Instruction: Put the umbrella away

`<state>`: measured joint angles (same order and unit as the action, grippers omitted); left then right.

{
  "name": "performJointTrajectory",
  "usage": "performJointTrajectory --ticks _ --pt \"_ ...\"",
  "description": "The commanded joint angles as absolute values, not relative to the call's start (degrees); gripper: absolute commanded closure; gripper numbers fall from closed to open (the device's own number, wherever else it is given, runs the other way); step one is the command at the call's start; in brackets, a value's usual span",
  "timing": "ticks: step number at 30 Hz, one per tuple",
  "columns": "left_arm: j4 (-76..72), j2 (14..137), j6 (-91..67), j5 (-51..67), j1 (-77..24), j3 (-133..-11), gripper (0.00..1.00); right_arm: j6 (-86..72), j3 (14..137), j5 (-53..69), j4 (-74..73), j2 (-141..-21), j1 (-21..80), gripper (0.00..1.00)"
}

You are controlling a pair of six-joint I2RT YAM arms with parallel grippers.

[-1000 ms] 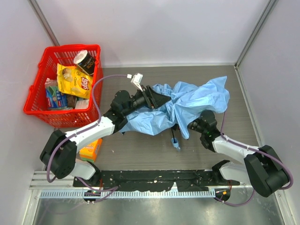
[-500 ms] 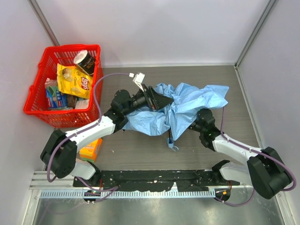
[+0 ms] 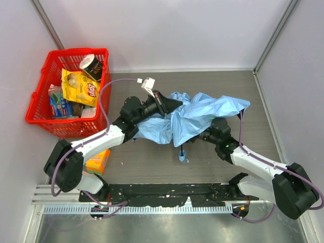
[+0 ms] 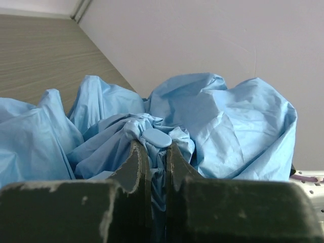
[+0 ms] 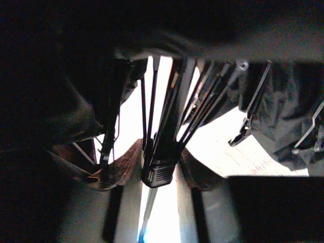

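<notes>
The umbrella is held up crumpled above mid-table, its light blue cloth bunched over my right gripper. Its thin black shaft sticks out toward me, ending at a blue strap loop. My left gripper reaches in from the left, and in the left wrist view it is shut on a fold of the blue cloth just below a small blue tab. My right gripper is tucked beneath the canopy. From under the cloth it is shut on the black runner where the ribs meet the shaft.
A red basket stands at the back left, holding a yellow snack bag, a dark can and other packs. An orange box lies beside the left arm's base. Walls close in the table's back and right sides.
My left gripper closed on the cloth. The canopy has flattened and bunched in toward the shaft. The right gripper and the strap end shifted slightly left and nearer.
</notes>
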<state>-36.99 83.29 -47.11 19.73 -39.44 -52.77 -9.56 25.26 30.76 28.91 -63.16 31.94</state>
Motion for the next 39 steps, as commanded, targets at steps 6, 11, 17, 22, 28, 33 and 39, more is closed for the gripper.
performJointTrajectory --ticks 6,11,17,22,28,33,39 --pt "-40.61 69.80 -43.42 1.70 -40.25 -46.68 1.00 -22.66 19.08 13.99 27.27 -52.84 34.28 0.21" --pt "-36.14 64.44 -41.14 -7.10 -39.82 -46.93 1.00 -27.50 18.54 5.90 11.71 -45.54 34.28 0.20" --pt "-22.53 60.65 -40.60 -15.19 -39.64 -51.05 1.00 -28.48 20.30 9.66 2.29 -36.59 34.45 0.21" --pt "-11.27 62.48 -42.10 -22.84 -39.55 -54.05 1.00 -25.76 28.36 18.26 3.16 -30.23 35.51 0.22" --pt "-9.15 64.33 -43.94 -20.31 -39.55 -55.19 1.00 -26.10 45.32 19.54 3.24 -45.67 38.22 0.22" --pt "-9.31 63.99 -47.10 -18.11 -39.64 -54.41 1.00 -25.41 58.16 16.96 1.42 -60.18 39.90 0.22" --pt "-9.40 61.88 -48.78 -15.30 -39.55 -53.70 1.00 -22.33 59.33 15.98 1.92 -67.06 40.08 0.22"
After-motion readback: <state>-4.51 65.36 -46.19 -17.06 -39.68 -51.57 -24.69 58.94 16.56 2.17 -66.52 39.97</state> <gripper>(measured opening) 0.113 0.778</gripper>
